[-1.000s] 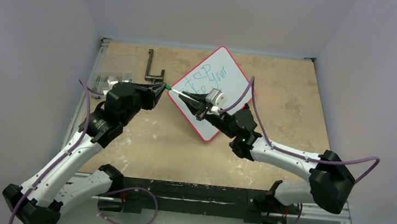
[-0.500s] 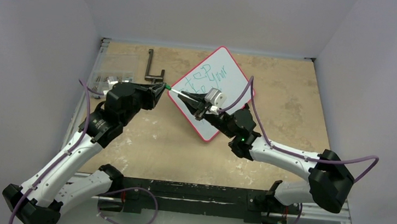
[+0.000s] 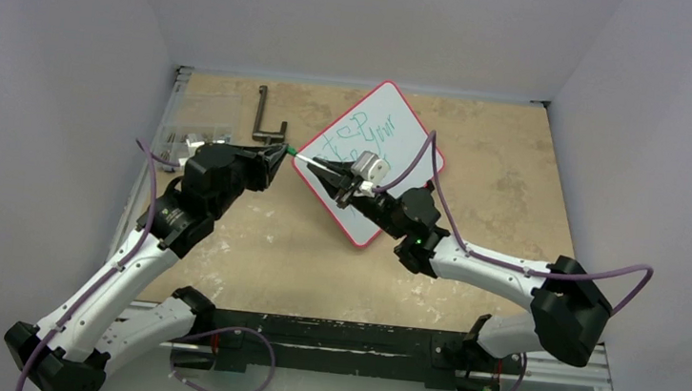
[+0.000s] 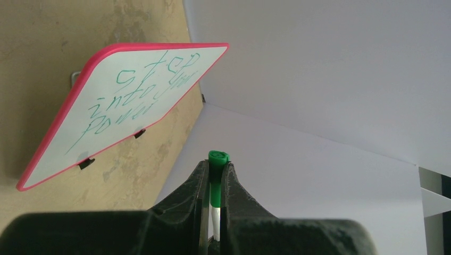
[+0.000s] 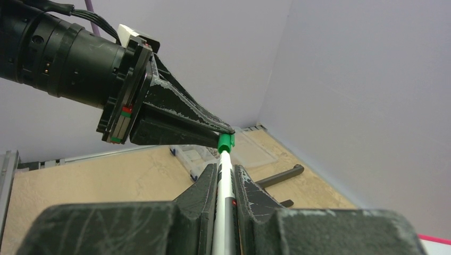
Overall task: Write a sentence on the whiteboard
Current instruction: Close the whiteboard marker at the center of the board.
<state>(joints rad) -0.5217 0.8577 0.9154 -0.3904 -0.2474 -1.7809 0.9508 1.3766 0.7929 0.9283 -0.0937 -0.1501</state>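
Left tool (image 3: 279,155) pinches cap (image 4: 217,158), right tool (image 3: 314,165) marker (image 5: 225,183) (left wrist alone shows whole sentence (image 4: 133,98)).

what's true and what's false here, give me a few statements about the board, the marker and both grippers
1. The whiteboard carries the sentence in green, in three lines. True.
2. The right gripper is shut on the marker. True.
3. The left gripper is open and empty. False: it is shut on the green cap.
4. The marker's end presses on the whiteboard. False: it meets the green cap, off the board's surface.
5. A dark L-shaped bar lies beyond the left gripper. True.
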